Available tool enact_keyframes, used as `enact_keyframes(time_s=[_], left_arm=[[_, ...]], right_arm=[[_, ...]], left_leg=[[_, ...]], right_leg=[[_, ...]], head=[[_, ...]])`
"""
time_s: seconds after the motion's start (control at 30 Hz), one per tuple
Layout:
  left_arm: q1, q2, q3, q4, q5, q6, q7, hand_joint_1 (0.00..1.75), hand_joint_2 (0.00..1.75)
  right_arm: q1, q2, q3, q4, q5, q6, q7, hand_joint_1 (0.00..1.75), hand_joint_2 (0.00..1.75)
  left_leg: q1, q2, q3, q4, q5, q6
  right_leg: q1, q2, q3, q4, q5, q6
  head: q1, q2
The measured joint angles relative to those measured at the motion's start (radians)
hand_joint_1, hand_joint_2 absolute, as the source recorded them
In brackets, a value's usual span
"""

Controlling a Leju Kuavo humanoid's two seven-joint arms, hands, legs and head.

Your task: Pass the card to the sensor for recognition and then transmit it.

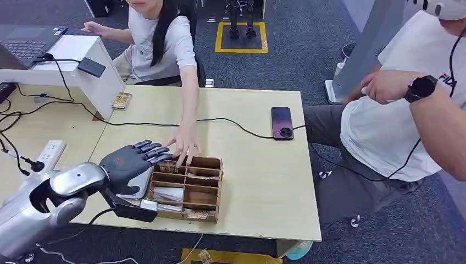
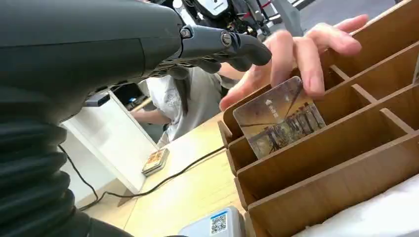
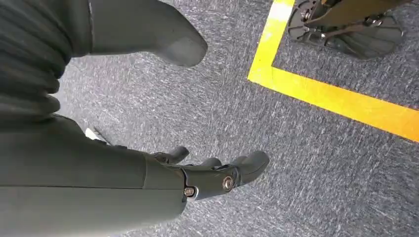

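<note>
Head view, lower left: left hand [image 1: 129,160] spread, holding nothing, beside wooden organizer [image 1: 210,206] — card [image 2: 279,114] upright in a slot, pinched by person's hand [image 1: 184,144]. Pickup step pending; next, grasp card. Right hand [image 3: 207,173] idle, empty.

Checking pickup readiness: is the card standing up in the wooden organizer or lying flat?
Standing, tilted: the card rises out of a slot of the wooden organizer, a person's hand pressing on its top edge.
</note>
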Motion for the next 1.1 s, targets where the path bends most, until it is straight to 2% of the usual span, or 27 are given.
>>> enact_keyframes(time_s=[0.7, 1.1], left_arm=[[-0.002, -0.002, -0.060, 0.000, -0.029, 0.020, 0.028, 0.00, 1.75], [-0.010, 0.005, -0.064, 0.000, -0.029, 0.020, 0.028, 0.00, 1.75]], right_arm=[[0.000, 0.000, 0.008, 0.000, 0.000, -0.001, -0.002, 0.00, 1.75], [0.000, 0.000, 0.009, 0.000, 0.000, -0.003, -0.003, 0.00, 1.75]], left_leg=[[0.000, 0.000, 0.000, 0.000, 0.000, 0.000], [0.000, 0.000, 0.000, 0.000, 0.000, 0.000]], right_leg=[[0.000, 0.000, 0.000, 0.000, 0.000, 0.000], [0.000, 0.000, 0.000, 0.000, 0.000, 0.000]], head=[[0.000, 0.000], [0.000, 0.000]])
